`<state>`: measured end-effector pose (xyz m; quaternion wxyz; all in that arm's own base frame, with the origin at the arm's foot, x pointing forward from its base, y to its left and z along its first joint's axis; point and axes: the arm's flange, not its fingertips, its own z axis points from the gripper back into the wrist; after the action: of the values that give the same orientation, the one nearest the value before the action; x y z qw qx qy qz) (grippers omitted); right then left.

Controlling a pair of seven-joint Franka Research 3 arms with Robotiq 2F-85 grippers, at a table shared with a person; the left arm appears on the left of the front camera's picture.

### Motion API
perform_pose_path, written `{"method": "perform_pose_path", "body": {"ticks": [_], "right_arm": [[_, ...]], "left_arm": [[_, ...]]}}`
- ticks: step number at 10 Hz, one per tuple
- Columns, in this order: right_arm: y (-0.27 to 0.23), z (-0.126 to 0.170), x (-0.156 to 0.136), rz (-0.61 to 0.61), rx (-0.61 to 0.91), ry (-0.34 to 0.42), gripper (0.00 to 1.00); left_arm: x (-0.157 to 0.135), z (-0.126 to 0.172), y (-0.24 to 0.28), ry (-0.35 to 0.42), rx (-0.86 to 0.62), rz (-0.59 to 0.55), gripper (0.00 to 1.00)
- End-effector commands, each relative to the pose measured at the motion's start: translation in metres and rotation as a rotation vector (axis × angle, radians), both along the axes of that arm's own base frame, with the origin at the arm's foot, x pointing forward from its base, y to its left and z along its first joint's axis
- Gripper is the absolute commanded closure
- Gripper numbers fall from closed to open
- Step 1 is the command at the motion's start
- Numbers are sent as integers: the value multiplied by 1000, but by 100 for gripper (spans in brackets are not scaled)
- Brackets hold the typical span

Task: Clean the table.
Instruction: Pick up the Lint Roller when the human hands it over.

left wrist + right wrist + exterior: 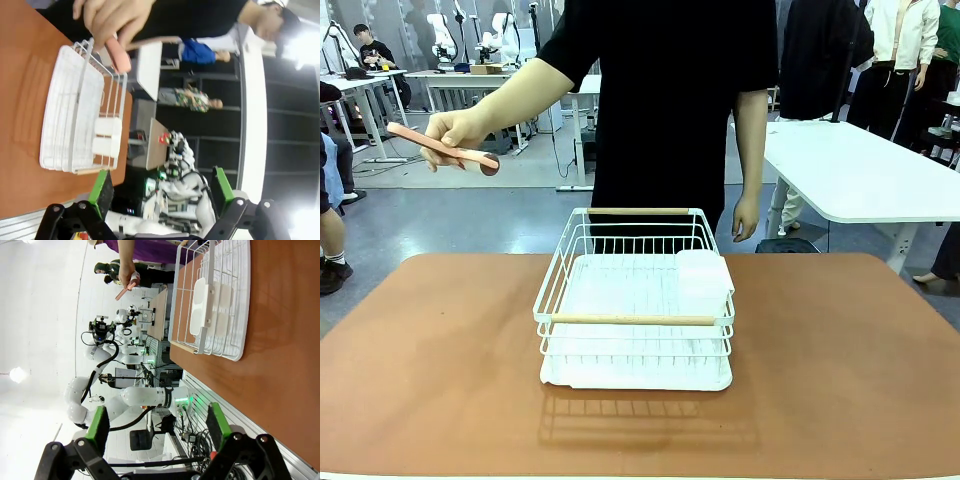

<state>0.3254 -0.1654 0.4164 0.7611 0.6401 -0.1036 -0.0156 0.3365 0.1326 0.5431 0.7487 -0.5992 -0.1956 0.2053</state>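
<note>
Closest to the camera, the robot's left hand (161,186) is seen with its green fingers spread wide, and nothing is held between them. Brown worktop (420,400) is laid out flat and is bare on its left side. Up in the air past the far left edge, a pink spoon (440,147) is held out by the person's hand (455,128). It is gripped near its round end, so the long end is left free. In the middle of the worktop a white wire rack (635,300) is set on a white tray (635,378), with a white box (703,280) tucked in on its right side. The person's other hand (747,215) is hung down behind the rack with nothing in it. On the right the worktop is bare too. The robot's right hand (157,425) is opened wide, and nothing is held.

It looks as if the spoon is being offered so that it can be put away in the rack. To do this well, the left hand should be kept wide and moved slowly up to the free end. The fingers should be closed on the stick well away from the person's fingers. A firm but soft squeeze is best, so the spoon is not dropped. Then it can be let go low inside the rack.
</note>
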Motion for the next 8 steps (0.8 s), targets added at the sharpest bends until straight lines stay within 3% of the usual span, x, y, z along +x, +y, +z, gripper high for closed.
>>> {"method": "perform_pose_path", "body": {"ticks": [1, 3, 4, 6, 7, 8], "right_arm": [[0, 2, -1, -2, 1, -5, 0], [0, 2, -1, -2, 1, -5, 0], [0, 2, -1, -2, 1, -5, 0], [0, 2, -1, -2, 1, -5, 0], [0, 2, -1, -2, 1, -5, 0], [0, 2, -1, -2, 1, -5, 0]], "left_arm": [[7, -5, -27, 80, 41, 81, 0], [8, -4, -31, 129, 45, 61, 0], [11, -2, -25, 67, 59, 71, 0], [11, -2, -25, 67, 59, 71, 0], [13, -5, -30, 90, 49, 65, 0], [9, 7, -47, 165, 50, 131, 0]]}}
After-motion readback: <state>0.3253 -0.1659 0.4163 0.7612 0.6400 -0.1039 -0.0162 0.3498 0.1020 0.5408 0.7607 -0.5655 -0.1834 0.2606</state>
